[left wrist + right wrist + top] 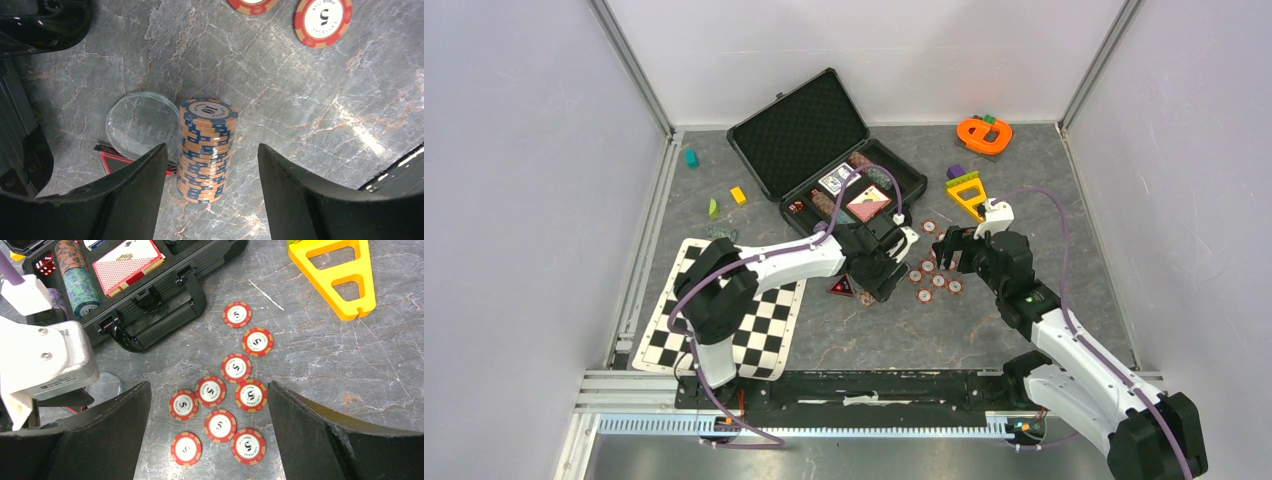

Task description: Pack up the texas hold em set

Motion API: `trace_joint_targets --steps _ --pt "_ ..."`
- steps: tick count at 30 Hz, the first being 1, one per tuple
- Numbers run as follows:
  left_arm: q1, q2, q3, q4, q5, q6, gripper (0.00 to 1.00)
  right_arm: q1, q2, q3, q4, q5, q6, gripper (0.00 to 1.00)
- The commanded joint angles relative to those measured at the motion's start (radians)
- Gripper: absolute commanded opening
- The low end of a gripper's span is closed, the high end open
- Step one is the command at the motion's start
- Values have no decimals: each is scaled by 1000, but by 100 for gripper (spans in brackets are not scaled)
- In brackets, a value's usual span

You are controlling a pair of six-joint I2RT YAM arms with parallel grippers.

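The black briefcase (pixel 799 130) lies open at the back, with a card deck (pixel 127 265), chip stacks (pixel 80 285) and red dice (pixel 45 264) in its foam tray. My left gripper (pixel 879 285) (pixel 211 165) is open, its fingers either side of an orange-blue chip stack (pixel 207 145) lying on its side on the table; the left finger is close to it, the right finger apart. My right gripper (pixel 949 245) (pixel 208 390) is open and empty above several loose red-white "5" chips (pixel 934 280) (pixel 218 426) lying flat.
A clear round disc (pixel 140 120) and a black-red triangle (pixel 842 287) lie beside the stack. A yellow toy (pixel 967 192) and an orange toy (pixel 984 133) sit at the back right. The checkered mat (pixel 724 320) lies front left, with small blocks (pixel 738 195) behind it.
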Motion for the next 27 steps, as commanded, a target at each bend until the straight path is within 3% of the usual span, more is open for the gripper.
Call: trace_joint_targets --steps 1,7,13,21,24,27 --pt "2 19 10 -13 -18 35 70 2 -7 -4 21 15 -4 91" --pt "-2 41 14 -28 -73 40 61 3 -6 -2 21 9 -5 91" --pt "-6 25 28 -52 -61 41 43 3 -4 -1 21 8 -7 91" --pt "25 -169 -23 82 144 -19 33 3 -7 -3 21 9 -6 91" --pt "98 -210 -31 116 199 -94 20 3 -4 -3 21 7 -5 91" --pt "198 -250 -75 208 283 -197 19 3 0 -3 23 4 -4 91"
